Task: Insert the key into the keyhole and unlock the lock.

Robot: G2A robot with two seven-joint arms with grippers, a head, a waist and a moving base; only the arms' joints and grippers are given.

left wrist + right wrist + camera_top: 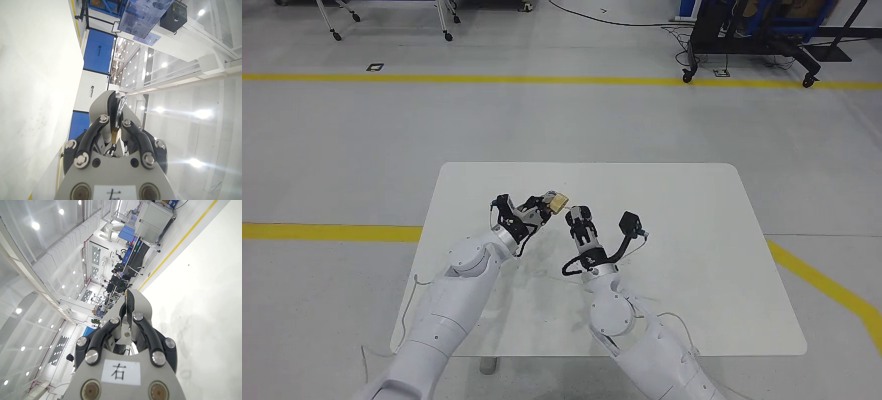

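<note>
Above the middle of the white table (692, 280) my two grippers are raised close together. My left gripper (541, 208) (118, 95) is shut on the padlock (557, 202). In the left wrist view its silver shackle (121, 106) is pinched between the fingers and the brass body (115, 135) lies toward the wrist. Just right of the padlock, a small gap away, my right gripper (579, 215) (130, 293) is shut on a thin brass-coloured piece, apparently the key (125, 306), seen edge-on between the pads. The keyhole is hidden.
Bare tabletop lies all around both arms, with its far edge a short way beyond the grippers. Yellow floor lines (332, 232) run past the table. A black wheeled frame (752, 45) stands across the floor at the back right.
</note>
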